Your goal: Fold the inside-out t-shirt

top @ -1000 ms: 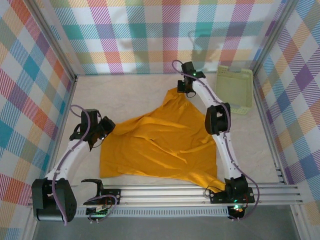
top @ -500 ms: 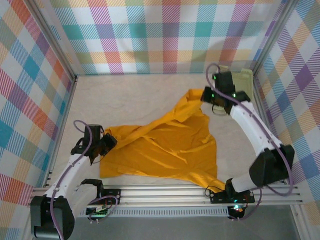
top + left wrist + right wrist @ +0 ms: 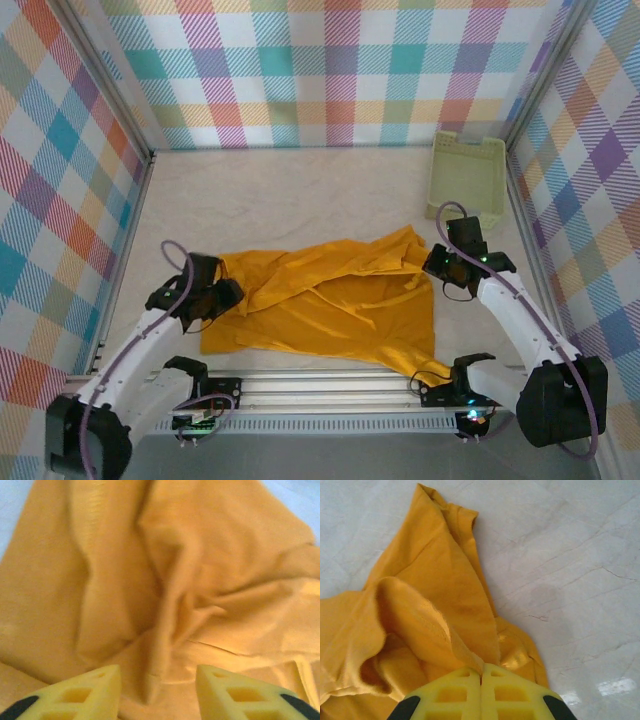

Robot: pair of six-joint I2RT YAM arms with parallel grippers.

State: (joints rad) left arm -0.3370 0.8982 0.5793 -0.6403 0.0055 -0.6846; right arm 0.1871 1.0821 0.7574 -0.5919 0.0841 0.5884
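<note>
The shirt [image 3: 330, 305] is plain mustard yellow. At 1 o'clock, the basket [image 3: 468, 180] is pale green. Walls [image 3: 330, 70]: pink, teal, orange and purple plaid. Table [image 3: 260, 200]: cream, faintly veined. Arms [image 3: 135, 345]: white, black joints. Fingers [image 3: 455, 695]: bright yellow.

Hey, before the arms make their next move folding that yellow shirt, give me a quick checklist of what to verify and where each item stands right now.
1. Is the right gripper shut on the t-shirt? Ok, it is pinched on an edge at the shirt's right end.
2. Is the left gripper gripping fabric? Not ok, its jaws stand apart over a wrinkle.
3. Is the shirt lying flat? Not ok, it is bunched and creased across the middle.
4. Is the basket out of the way? Ok, it sits apart in the far right corner.
5. Which side of the shirt faces up? Cannot tell.
</note>
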